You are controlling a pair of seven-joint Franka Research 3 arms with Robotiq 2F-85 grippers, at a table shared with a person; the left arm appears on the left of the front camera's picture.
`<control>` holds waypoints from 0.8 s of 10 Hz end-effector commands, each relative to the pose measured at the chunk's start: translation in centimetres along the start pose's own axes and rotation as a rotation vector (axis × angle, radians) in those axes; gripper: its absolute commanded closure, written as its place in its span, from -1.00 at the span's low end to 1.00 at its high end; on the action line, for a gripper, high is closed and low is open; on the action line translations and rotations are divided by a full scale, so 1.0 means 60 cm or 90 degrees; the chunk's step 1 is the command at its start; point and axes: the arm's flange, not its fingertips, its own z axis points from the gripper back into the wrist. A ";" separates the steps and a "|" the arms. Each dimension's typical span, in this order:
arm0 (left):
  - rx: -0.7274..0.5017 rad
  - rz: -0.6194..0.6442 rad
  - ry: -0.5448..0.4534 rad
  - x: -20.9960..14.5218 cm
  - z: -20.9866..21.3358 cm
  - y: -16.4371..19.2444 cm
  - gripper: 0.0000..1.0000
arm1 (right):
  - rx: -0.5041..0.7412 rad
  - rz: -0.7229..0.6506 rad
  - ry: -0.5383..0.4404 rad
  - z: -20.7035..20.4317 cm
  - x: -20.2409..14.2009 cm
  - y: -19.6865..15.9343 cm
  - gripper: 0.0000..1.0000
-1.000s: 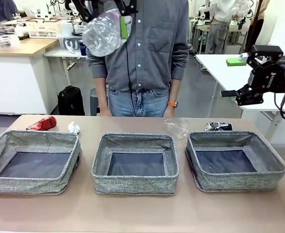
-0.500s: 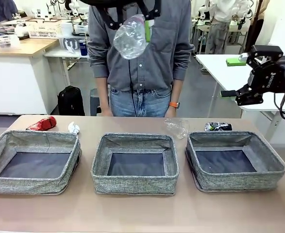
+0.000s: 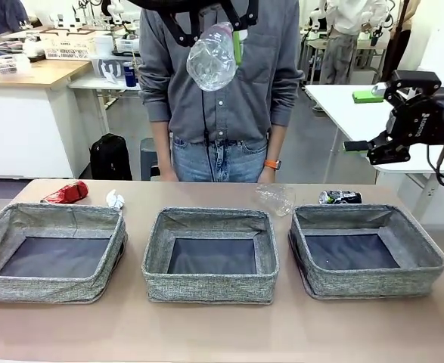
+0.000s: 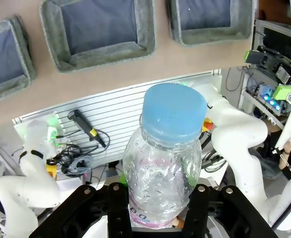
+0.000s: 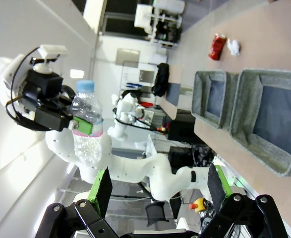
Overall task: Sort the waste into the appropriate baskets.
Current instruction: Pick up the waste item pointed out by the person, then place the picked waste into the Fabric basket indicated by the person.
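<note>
Our left pincer [image 4: 157, 198] grasps the clear plastic bottle [image 3: 212, 62], with the middle basket [image 3: 210, 219] well below it. Our right pincer [image 5: 160, 188] stands released.

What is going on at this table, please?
The left claw grips the clear plastic bottle high above the table; the right claw hangs open off to the right. A red can and paper ball lie behind the left basket, a plastic cup and dark can near the far side of the right basket. Nothing lies in any basket yet. A person stands opposite.

A wooden-topped workbench [image 3: 32, 74] stands back left, a white table [image 3: 343, 113] sits right, and a black backpack [image 3: 110, 156] rests on the grey floor [image 3: 316, 155].
</note>
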 end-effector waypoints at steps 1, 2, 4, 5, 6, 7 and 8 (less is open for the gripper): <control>0.006 0.000 -0.002 -0.008 0.002 0.005 0.22 | 0.013 -0.006 -0.003 -0.003 0.005 0.007 -1.00; 0.006 0.000 -0.002 -0.008 0.002 0.005 0.22 | 0.013 -0.006 -0.003 -0.003 0.005 0.007 -1.00; 0.006 0.000 -0.002 -0.008 0.002 0.005 0.22 | 0.013 -0.006 -0.003 -0.003 0.005 0.007 -1.00; 0.006 0.000 -0.002 -0.008 0.002 0.005 0.22 | 0.013 -0.006 -0.003 -0.003 0.005 0.007 -1.00; 0.006 0.000 -0.002 -0.008 0.002 0.005 0.22 | 0.013 -0.006 -0.003 -0.003 0.005 0.007 -1.00; 0.006 0.000 -0.002 -0.008 0.002 0.005 0.22 | 0.013 -0.006 -0.003 -0.003 0.005 0.007 -1.00; 0.006 0.000 -0.002 -0.008 0.002 0.005 0.22 | 0.013 -0.006 -0.003 -0.003 0.005 0.007 -1.00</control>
